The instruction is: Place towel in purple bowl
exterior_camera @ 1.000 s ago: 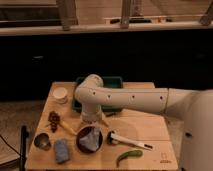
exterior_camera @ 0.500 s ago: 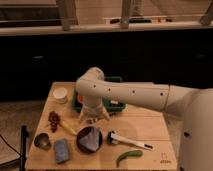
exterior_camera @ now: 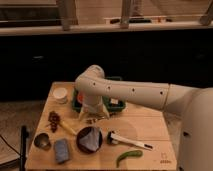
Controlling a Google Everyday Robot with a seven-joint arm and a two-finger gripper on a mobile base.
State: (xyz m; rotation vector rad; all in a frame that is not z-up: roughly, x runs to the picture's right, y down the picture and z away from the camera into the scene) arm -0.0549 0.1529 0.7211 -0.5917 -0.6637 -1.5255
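The purple bowl sits on the wooden table near its front middle. A grey-blue towel lies inside the bowl. My gripper hangs from the white arm just behind and above the bowl, apart from the towel. The arm reaches in from the right and bends down over the table's middle.
A green tray stands behind the gripper. A white cup is at the back left and a metal cup at the front left. A blue sponge, a white-handled tool and a green pepper lie beside the bowl.
The arm has moved slightly up and back from the purple bowl. The towel stays in the bowl.
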